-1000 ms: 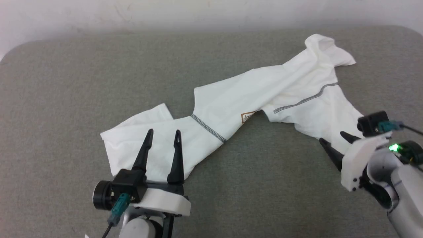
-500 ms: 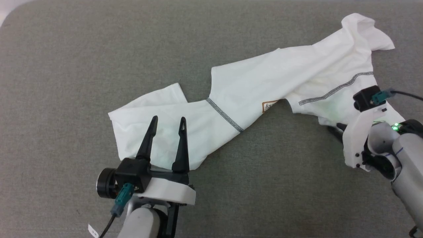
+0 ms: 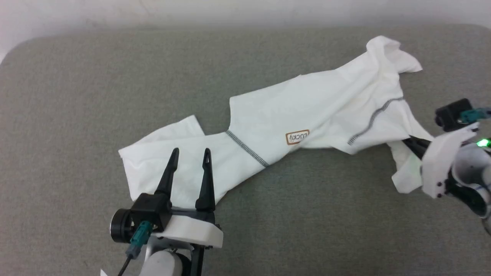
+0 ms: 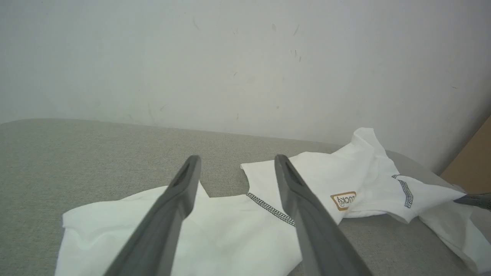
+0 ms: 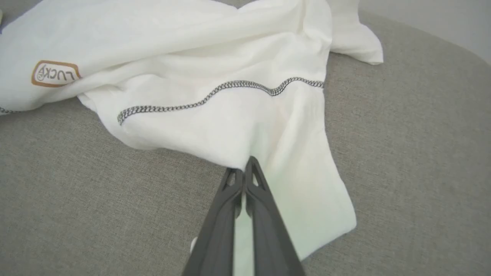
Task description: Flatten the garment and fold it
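The garment (image 3: 291,111), a white T-shirt with grey stitched seams and a brown-outlined logo patch (image 3: 297,137), lies crumpled in a long diagonal band on the grey padded surface (image 3: 96,96). My left gripper (image 3: 190,151) hovers open over its lower left end, fingers apart with nothing between them; the left wrist view shows the left gripper (image 4: 236,158) above the garment (image 4: 230,230). At the right end my right gripper (image 3: 407,140) is shut on a pinch of the fabric. In the right wrist view the right gripper (image 5: 241,168) nips a fold of the garment (image 5: 215,126) below a seam, raised slightly off the surface.
A white wall (image 3: 230,11) runs behind the surface's far edge. The surface's far left corner (image 3: 15,53) is rounded. A brown board (image 4: 475,161) stands at the right in the left wrist view. Bare grey padding lies in front of the garment.
My right gripper went from open to shut on the garment's right end and drew it outward, bringing more of the logo patch into view. The head camera shifted. The left gripper stayed open in place.
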Motion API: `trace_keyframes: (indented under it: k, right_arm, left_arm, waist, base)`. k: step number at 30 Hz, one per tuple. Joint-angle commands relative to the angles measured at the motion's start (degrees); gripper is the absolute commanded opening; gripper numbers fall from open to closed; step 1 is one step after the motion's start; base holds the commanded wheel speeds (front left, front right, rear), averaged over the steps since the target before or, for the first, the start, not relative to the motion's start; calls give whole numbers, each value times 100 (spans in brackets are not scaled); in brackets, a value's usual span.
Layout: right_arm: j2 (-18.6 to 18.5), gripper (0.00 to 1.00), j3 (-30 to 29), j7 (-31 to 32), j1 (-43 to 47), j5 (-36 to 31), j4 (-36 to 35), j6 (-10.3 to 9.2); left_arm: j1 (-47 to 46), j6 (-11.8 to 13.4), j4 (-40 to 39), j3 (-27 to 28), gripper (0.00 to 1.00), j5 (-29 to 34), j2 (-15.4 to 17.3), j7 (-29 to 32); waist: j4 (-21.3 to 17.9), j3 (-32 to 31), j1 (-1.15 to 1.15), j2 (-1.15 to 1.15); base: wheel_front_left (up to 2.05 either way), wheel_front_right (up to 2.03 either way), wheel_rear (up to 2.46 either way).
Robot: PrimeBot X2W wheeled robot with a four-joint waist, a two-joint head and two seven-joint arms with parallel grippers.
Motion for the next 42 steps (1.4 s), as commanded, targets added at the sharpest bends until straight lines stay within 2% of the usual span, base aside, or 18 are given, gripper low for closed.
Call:
trace_keyframes:
  k: [1, 5, 8, 11, 16, 17, 18, 19, 25, 29, 36, 37, 38, 40, 42]
  right_arm:
    - [-130, 0, -106, 27, 173, 38, -148, -9]
    - [-496, 0, -718, 103, 663, 35, -562, -9]
    - [-576, 0, -1279, 133, 1160, 18, -613, -9]
    - [-412, 0, -1734, 99, 1642, 21, -511, -9]
    - [116, 0, -2036, -296, 2104, -269, -142, -9]
    - [236, 15, -2106, -441, 2144, -324, -46, -9]
    - [344, 76, -2159, -583, 2183, -375, 32, -9]
    - [418, 100, -2228, -774, 2217, -459, 98, -9]
    - [921, 100, -2884, -2105, 2587, -1073, 245, -9]
    - [1269, 100, -3298, -2795, 2948, -1537, 1, -9]
    - [2061, 100, -3816, -3055, 3654, -2346, -1314, -9]
    - [2061, 100, -3816, -3055, 3654, -2346, -1314, -9]
    - [2280, 100, -3854, -3031, 3822, -2535, -1772, -9]
    - [2380, 100, -3853, -2978, 3900, -2611, -1986, -9]
    - [2634, 100, -3830, -2805, 4101, -2802, -2595, -9]
  left_arm:
    - [77, -16, 13, 14, 100, -19, -1, -28]
    - [170, -10, -5, 7, 100, -57, -1, -28]
    - [195, -11, -15, -14, 100, -70, -1, -28]
    - [208, -18, -15, -19, 100, -68, -1, -28]
    - [177, -51, 49, -47, 100, -33, -1, -28]
    - [168, -61, 77, -47, 100, -19, -1, -28]
    - [159, -72, 101, -46, 100, -8, -1, -28]
    - [154, -82, 121, -41, 100, 4, -1, -28]
    - [252, -133, 235, 57, 100, 65, -1, -28]
    - [411, -191, 351, 95, 100, 88, -1, -28]
    - [520, -385, 649, -38, 100, 134, -1, -28]
    - [520, -385, 649, -38, 100, 134, -1, -28]
    - [436, -486, 830, -165, 100, 167, 0, -26]
    - [363, -548, 943, -248, 100, 195, 0, 11]
    - [46, -738, 1258, -551, 100, 289, 0, 299]
  waist:
    - [-217, -263, 0, 0]
    - [-302, -384, 0, 0]
    - [-317, -407, 0, 0]
    - [-324, -400, 0, 0]
    - [-300, -309, 0, 0]
    - [-291, -299, 0, 0]
    - [-280, -293, 0, 0]
    - [-269, -288, 0, 0]
    - [-286, -436, 0, 0]
    - [-335, -638, 0, 0]
    - [-363, -948, 0, 0]
    - [-363, -948, 0, 0]
    - [-360, -974, 0, 0]
    - [-358, -978, 0, 0]
    - [-359, -940, 0, 0]
  base:
    - [0, 0, 0]
    - [0, 0, 0]
    - [0, 0, 0]
    - [0, 0, 0]
    - [0, 0, 0]
    - [0, 0, 0]
    - [0, 0, 0]
    - [0, 0, 0]
    - [0, 0, 0]
    - [0, 0, 0]
    - [0, 0, 0]
    - [0, 0, 0]
    - [0, 0, 0]
    - [0, 0, 0]
    - [0, 0, 0]
